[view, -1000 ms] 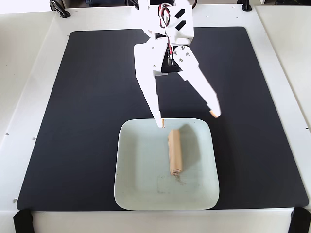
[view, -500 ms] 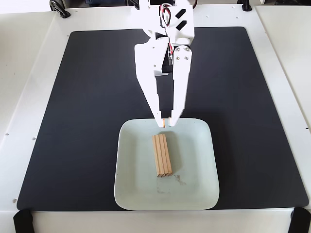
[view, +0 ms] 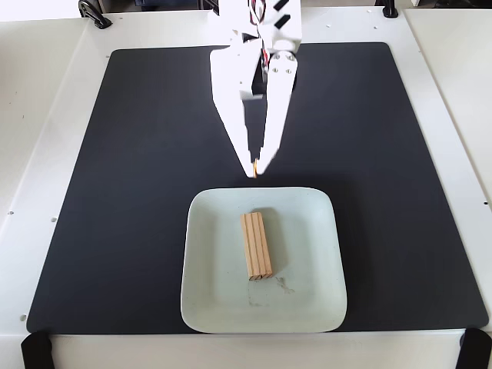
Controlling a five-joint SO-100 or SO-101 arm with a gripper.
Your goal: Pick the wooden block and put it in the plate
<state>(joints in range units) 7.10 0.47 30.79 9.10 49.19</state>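
Black mat [view: 115,192] on white table [view: 38,115], wooden block [view: 256,244] flat in plate [view: 307,292], gripper [view: 255,172] closed, empty

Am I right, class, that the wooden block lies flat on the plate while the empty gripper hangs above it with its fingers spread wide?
Not quite. The fixed view shows the gripper shut, fingertips together. The wooden block does lie flat on the plate.

Beneath me a black mat [view: 115,192] covers most of the white tabletop [view: 38,115]; black clamps [view: 37,350] grip its near corners.
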